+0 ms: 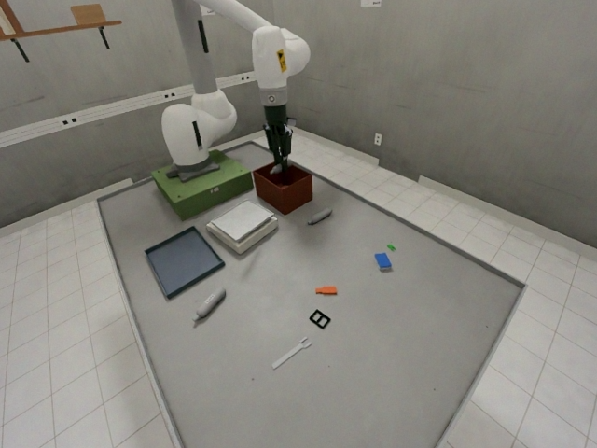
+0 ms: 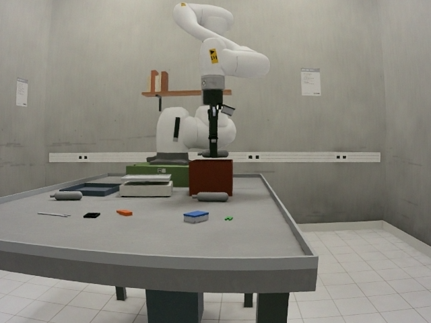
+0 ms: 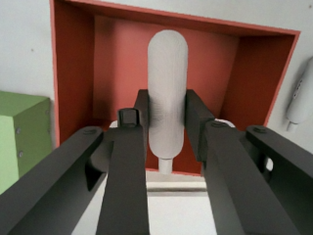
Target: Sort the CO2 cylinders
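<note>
My gripper [image 1: 282, 166] [image 2: 213, 152] [image 3: 165, 105] is shut on a grey CO2 cylinder [image 1: 275, 169] [image 2: 221, 153] [image 3: 167, 73]. It holds the cylinder level, right at the rim of the red-brown scrap bin [image 1: 289, 192] [image 2: 210, 177] [image 3: 73, 73], over the bin's opening. A second cylinder [image 1: 319, 216] [image 2: 211, 196] [image 3: 299, 100] lies on the table just beside the bin. A third cylinder [image 1: 209, 303] [image 2: 67, 195] lies near the front corner of the blue tray [image 1: 183, 260] [image 2: 91, 189]. The white scale [image 1: 241, 221] [image 2: 146, 188] stands between tray and bin, with nothing on it.
The arm's green base [image 1: 202, 185] [image 2: 156, 170] [image 3: 20, 132] stands behind the scale. A blue block [image 1: 382, 260] [image 2: 196, 216], a small green piece [image 1: 391, 246] [image 2: 228, 218], an orange piece [image 1: 326, 289] [image 2: 124, 212], a black buckle [image 1: 319, 318] [image 2: 91, 214] and a white fork [image 1: 290, 353] [image 2: 54, 214] lie scattered on the table.
</note>
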